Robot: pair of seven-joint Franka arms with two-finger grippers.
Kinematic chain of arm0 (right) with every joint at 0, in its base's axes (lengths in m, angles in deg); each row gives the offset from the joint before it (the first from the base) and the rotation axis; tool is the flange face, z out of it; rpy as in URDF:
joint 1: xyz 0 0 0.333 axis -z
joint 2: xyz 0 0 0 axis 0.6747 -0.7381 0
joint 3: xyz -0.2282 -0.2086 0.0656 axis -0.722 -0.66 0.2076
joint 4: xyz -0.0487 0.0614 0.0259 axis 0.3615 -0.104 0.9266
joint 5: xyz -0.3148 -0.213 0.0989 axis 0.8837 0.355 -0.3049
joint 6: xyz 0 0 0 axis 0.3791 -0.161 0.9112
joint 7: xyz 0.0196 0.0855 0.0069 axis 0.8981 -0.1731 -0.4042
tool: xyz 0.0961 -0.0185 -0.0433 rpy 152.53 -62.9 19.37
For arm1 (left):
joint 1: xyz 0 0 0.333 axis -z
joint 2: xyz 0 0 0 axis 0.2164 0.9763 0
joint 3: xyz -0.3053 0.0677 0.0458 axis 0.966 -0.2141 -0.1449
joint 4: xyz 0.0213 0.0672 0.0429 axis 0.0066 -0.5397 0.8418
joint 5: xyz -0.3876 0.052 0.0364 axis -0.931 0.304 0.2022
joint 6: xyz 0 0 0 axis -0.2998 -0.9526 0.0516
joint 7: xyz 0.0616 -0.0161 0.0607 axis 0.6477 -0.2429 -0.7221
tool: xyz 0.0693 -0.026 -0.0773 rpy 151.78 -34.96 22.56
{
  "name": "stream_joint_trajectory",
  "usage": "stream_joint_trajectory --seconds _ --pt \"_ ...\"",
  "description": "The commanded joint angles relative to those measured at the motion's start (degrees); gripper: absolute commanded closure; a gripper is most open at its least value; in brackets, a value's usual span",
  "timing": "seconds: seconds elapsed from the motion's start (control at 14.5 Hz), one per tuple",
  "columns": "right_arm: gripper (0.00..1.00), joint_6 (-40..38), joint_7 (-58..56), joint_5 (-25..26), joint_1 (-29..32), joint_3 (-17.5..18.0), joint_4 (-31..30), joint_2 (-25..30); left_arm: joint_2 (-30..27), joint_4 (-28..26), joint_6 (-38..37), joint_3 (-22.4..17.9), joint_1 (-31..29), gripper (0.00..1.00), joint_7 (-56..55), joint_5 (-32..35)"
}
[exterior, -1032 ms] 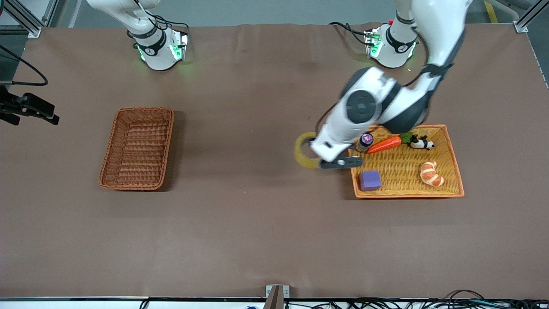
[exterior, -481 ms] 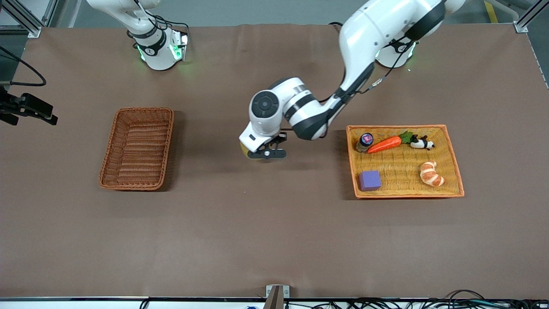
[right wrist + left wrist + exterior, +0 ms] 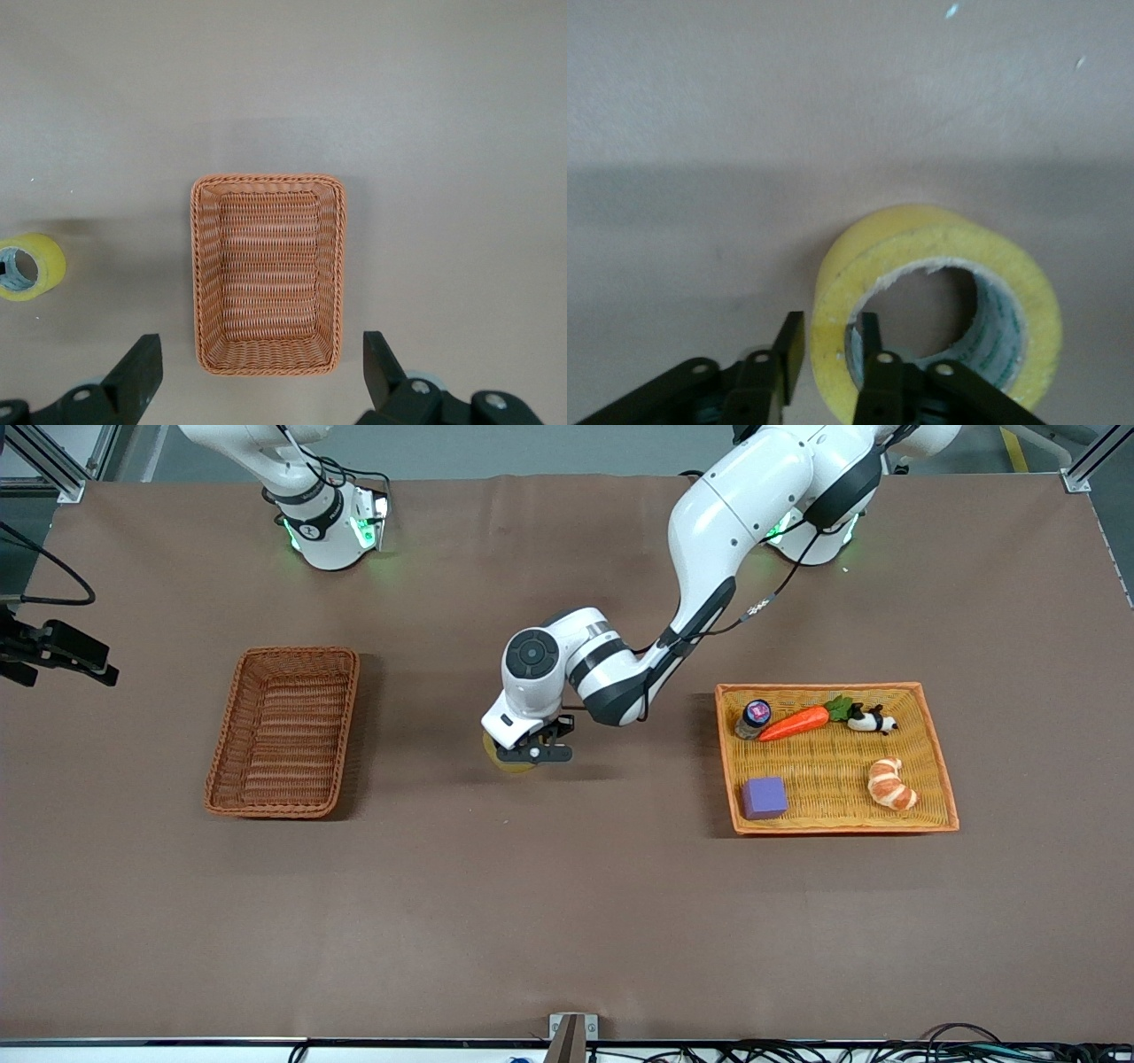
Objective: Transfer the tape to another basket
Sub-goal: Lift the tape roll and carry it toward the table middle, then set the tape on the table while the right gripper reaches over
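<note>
The tape [image 3: 500, 760] is a yellowish roll, its hole facing up, low over the cloth near the table's middle, between the two baskets. My left gripper [image 3: 532, 755] is opening around its wall, one finger inside the ring and one outside, as the left wrist view shows (gripper [image 3: 831, 332], tape [image 3: 921, 239]). I cannot tell whether the roll touches the cloth. The dark reddish-brown basket [image 3: 350, 691] stands empty toward the right arm's end. My right gripper [image 3: 261, 363] hangs open and empty high over that basket [image 3: 266, 180]. The tape [image 3: 31, 266] shows there too.
The orange-yellow tray [image 3: 939, 753] toward the left arm's end holds a carrot [image 3: 793, 724], a small bottle [image 3: 753, 717], a panda toy [image 3: 873, 720], a croissant toy [image 3: 890, 784] and a purple cube [image 3: 765, 797]. Brown cloth covers the table.
My left arm has carried the tape from beside the tray toward the table's middle, and over the last half second it moved only a little farther and lower. The right arm has waited.
</note>
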Motion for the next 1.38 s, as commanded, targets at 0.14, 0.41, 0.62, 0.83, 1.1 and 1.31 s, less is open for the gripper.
stream_joint_trajectory --seconds 0.14,0.41,0.62,0.83,1.1,1.31 --pt "0.00 0.5 -0.8 -0.9 0.7 0.5 -0.8 -0.2 -9.6 -2.0 -5.6 0.2 -4.7 0.00 0.2 -1.1" --pt "0.00 1.2 -0.8 -0.9 0.0 0.7 -1.2 -0.4 -19.5 -3.4 -18.9 0.6 -11.9 0.00 8.0 -1.2" --pt "0.00 4.4 -0.3 -0.9 -1.1 2.2 -4.5 -0.4 -27.1 -8.3 -19.1 0.9 -18.4 0.00 12.4 -1.6" --pt "0.00 12.0 2.2 -0.9 -1.1 8.1 -10.9 -0.6 -34.7 -12.8 -19.4 0.9 -25.0 0.00 19.4 -6.2" --pt "0.00 18.7 19.5 -0.8 -1.3 17.6 -14.5 -5.4 -44.7 -19.9 -19.5 0.8 -32.4 0.00 26.8 -11.0" --pt "0.00 23.3 31.8 0.4 -5.2 22.4 -14.6 -11.3 -49.8 -23.1 -24.9 -0.1 -36.1 0.00 27.0 -12.7"
